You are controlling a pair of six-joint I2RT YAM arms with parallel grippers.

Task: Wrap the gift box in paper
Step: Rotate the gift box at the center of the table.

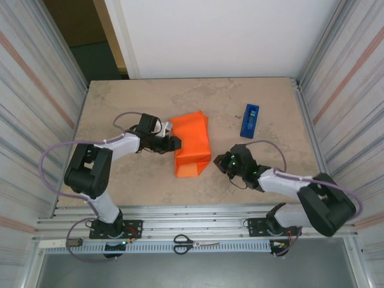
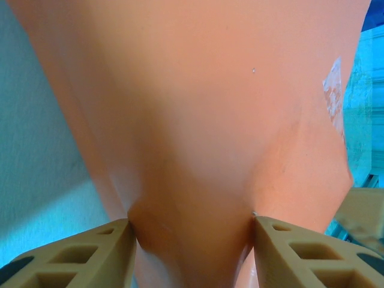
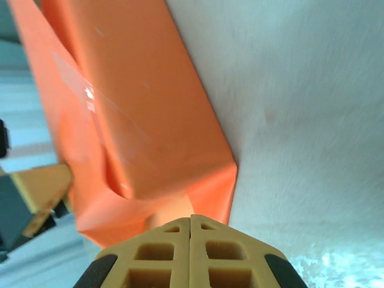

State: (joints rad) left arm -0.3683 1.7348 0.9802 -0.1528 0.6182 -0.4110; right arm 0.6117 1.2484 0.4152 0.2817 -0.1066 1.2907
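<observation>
The paper [image 1: 192, 144] is wrapped around, though its near end still sticks out, so what is inside it is hidden. In the left wrist view the paper runs off the top edge. The left hand [image 2: 192, 231] is cut off at the bottom, so just the tips of its two fingers show. A dark blue bit [image 2: 373, 15] in the top right corner is too cut off to name.

In the right wrist view the paper goes off the top left corner. The right hand [image 3: 191, 219] is cut off at the bottom. The desk [image 3: 300, 120] looks blurry.

From above, a little thing [image 1: 74, 242] on the near rail is too small to tell.
</observation>
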